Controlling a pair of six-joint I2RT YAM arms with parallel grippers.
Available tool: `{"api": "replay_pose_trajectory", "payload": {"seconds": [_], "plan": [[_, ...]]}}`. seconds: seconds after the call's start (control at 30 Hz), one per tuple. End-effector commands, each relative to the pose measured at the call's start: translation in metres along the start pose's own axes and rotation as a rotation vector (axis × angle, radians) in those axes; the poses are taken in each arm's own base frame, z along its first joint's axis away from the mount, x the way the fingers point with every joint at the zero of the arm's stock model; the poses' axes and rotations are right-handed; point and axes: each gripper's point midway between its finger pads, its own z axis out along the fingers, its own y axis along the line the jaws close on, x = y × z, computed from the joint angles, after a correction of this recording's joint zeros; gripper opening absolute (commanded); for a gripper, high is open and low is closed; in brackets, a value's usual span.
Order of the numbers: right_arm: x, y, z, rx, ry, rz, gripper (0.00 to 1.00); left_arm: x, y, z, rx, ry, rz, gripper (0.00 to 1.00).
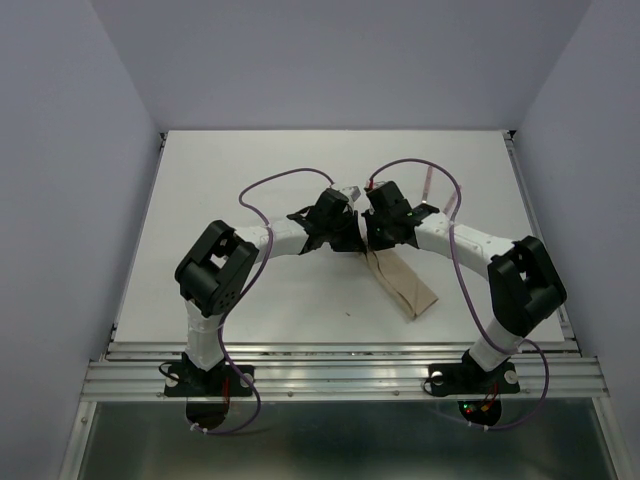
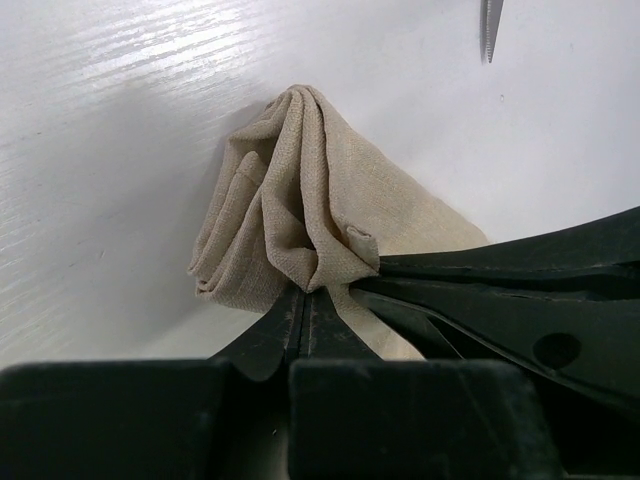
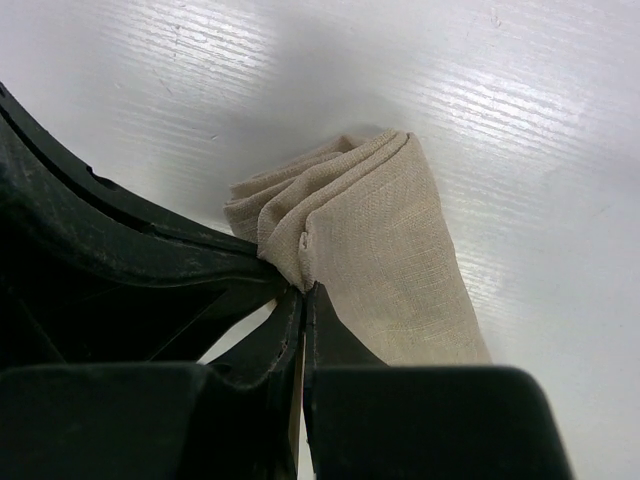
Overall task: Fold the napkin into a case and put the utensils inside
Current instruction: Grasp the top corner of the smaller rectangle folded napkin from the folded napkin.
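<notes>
Overhead view of a white surface [image 1: 230, 170] with two white-and-black robot arms reaching in from its near edge and meeting at the middle.

The left tool [image 1: 350, 232] and the right tool [image 1: 366, 236] come together tip to tip, and both are clamped on the same end of the napkin [image 1: 405, 285]. The napkin is a tan cloth folded into a narrow, layered strip. It lies a little right of the surface's centre and runs on a slant from the pinched end toward the near right corner.

Left wrist view: the left tool [image 2: 305, 292] has its fingers pressed fully together on a bunched, wrinkled fold of the napkin [image 2: 300, 190]. The cloth rises in a peak above the pinch. The right tool [image 2: 385, 268] enters from the side, its tips touching the same fold. A serrated silver knife [image 2: 490, 30] blade shows at the top edge, well apart from the cloth – its handle is out of view.

Right wrist view: the right tool [image 3: 303, 290] is likewise closed tight on the napkin [image 3: 390, 230], at the edge of its stacked layers. The left tool [image 3: 262, 270] meets it there. The rest of the strip lies flat on the surface [image 3: 520, 90].
</notes>
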Motion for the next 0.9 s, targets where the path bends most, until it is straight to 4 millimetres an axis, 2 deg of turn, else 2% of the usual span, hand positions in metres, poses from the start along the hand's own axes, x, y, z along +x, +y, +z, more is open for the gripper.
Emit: {"api": "replay_pose_trajectory", "payload": {"seconds": [0.0, 0.1, 0.23, 0.43, 0.47, 0.5, 0.53, 0.6, 0.77, 0.8, 0.83, 0.87], "plan": [[-0.02, -0.008, -0.003, 0.058, -0.059, 0.009, 0.01, 0.001, 0.006, -0.016, -0.021, 0.001, 0.023, 0.0], [-0.019, -0.006, 0.002, 0.051, -0.053, 0.011, 0.01, -0.001, 0.005, -0.016, -0.014, 0.0, 0.028, 0.0], [-0.02, -0.003, 0.003, 0.034, -0.055, 0.014, 0.01, 0.0, 0.006, -0.015, -0.018, 0.006, 0.027, 0.1], [-0.024, 0.002, 0.002, 0.01, -0.062, 0.013, 0.01, 0.001, 0.006, -0.013, -0.015, 0.01, 0.022, 0.07], [-0.023, 0.002, 0.002, 0.01, -0.058, 0.011, 0.01, 0.001, 0.005, -0.013, -0.014, 0.011, 0.023, 0.09], [-0.023, 0.002, 0.002, 0.007, -0.059, 0.011, 0.01, 0.001, 0.006, -0.013, -0.017, 0.01, 0.021, 0.2], [-0.022, 0.003, 0.003, 0.005, -0.055, 0.011, 0.01, 0.0, 0.006, -0.013, -0.018, 0.009, 0.02, 0.25], [-0.021, 0.003, 0.003, 0.002, -0.054, 0.011, 0.01, 0.001, 0.007, -0.013, -0.02, 0.012, 0.02, 0.29], [-0.023, 0.004, 0.003, -0.003, -0.059, 0.011, 0.01, 0.001, 0.006, -0.014, -0.018, 0.011, 0.02, 0.25], [-0.024, 0.005, 0.003, -0.006, -0.061, 0.012, 0.01, 0.001, 0.006, -0.014, -0.018, 0.011, 0.02, 0.21], [-0.024, 0.005, 0.002, -0.005, -0.06, 0.01, 0.01, 0.0, 0.006, -0.014, -0.018, 0.009, 0.019, 0.21], [-0.024, 0.005, 0.003, -0.006, -0.061, 0.01, 0.01, 0.0, 0.005, -0.014, -0.016, 0.009, 0.021, 0.13]]}}
